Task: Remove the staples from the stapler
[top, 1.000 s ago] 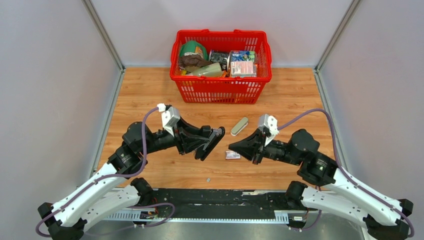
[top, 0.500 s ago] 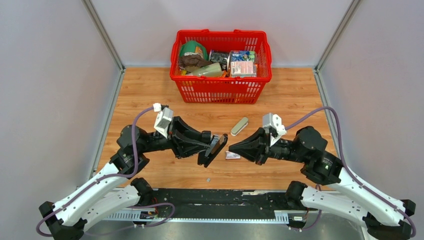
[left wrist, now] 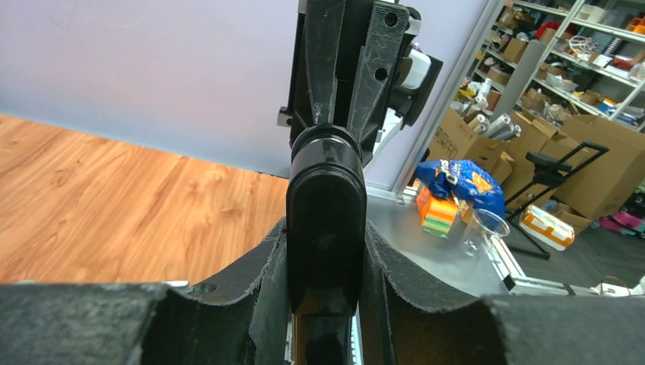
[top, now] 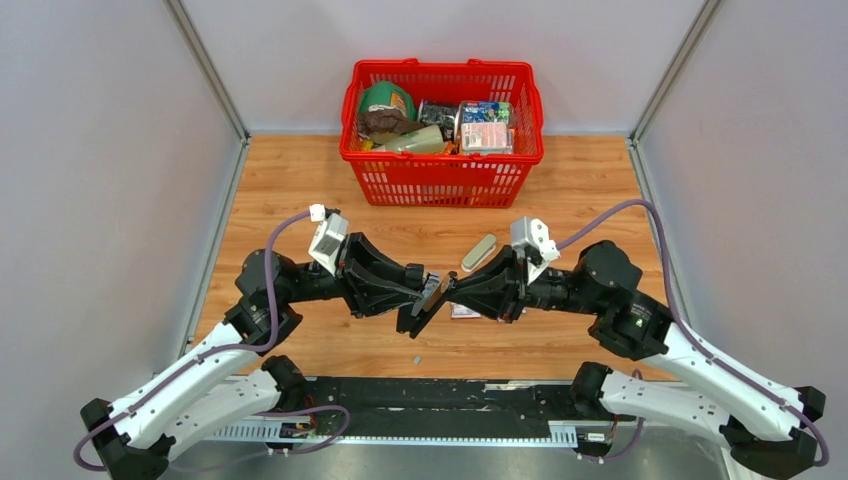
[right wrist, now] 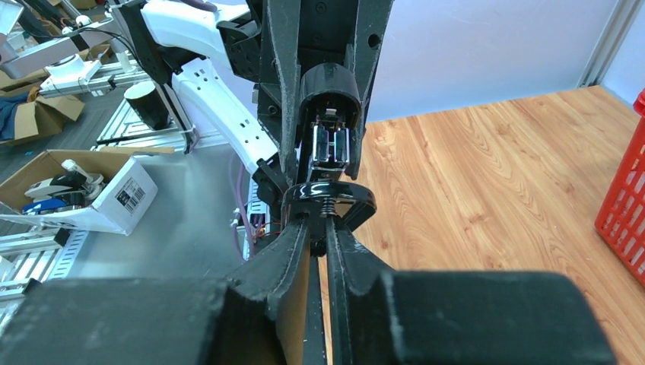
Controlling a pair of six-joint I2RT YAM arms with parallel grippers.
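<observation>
The black stapler hangs above the wooden table, clamped between the fingers of my left gripper. In the left wrist view the stapler's rounded black body fills the gap of the left gripper. My right gripper meets the stapler's far end from the right. In the right wrist view the right gripper has its fingers almost together, opening at a black looped part with a spring at the stapler's end. Above it the stapler's open end shows a metal magazine.
A red basket full of goods stands at the back middle; its corner shows in the right wrist view. A slim grey object lies on the table behind the grippers. A small labelled box lies under the right gripper. A tiny bit lies near the front edge.
My right gripper has risen to the stapler's end and started to open. My left gripper, holding the stapler, rose slightly and then kept still.
</observation>
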